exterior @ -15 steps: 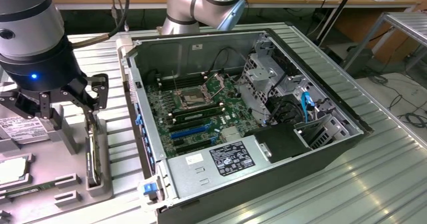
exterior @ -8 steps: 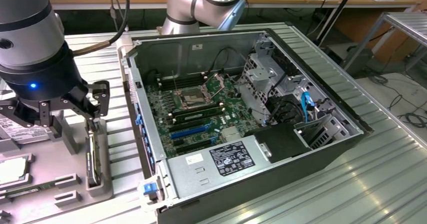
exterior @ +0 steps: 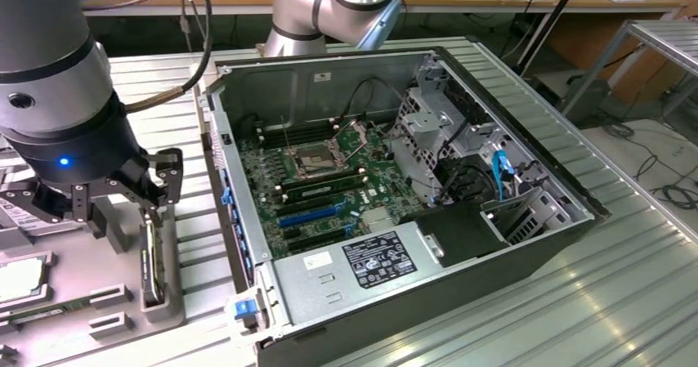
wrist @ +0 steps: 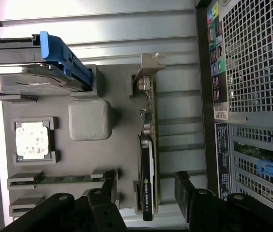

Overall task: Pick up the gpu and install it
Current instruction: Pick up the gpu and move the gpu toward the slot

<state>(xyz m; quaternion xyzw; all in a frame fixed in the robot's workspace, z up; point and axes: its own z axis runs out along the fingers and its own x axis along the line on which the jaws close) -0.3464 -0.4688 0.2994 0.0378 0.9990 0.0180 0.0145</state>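
Wide open and empty, the tool [wrist: 146, 175] hovers astride the upright gpu [wrist: 148, 145], where a square, centred pinch on both flat faces seems best.

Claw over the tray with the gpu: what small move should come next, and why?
Probably lower straight down. The claw is open, with a finger on either side of the gpu, which stands on edge in the tray. The fingers seem to sit above the card, not yet deep enough to grip it.
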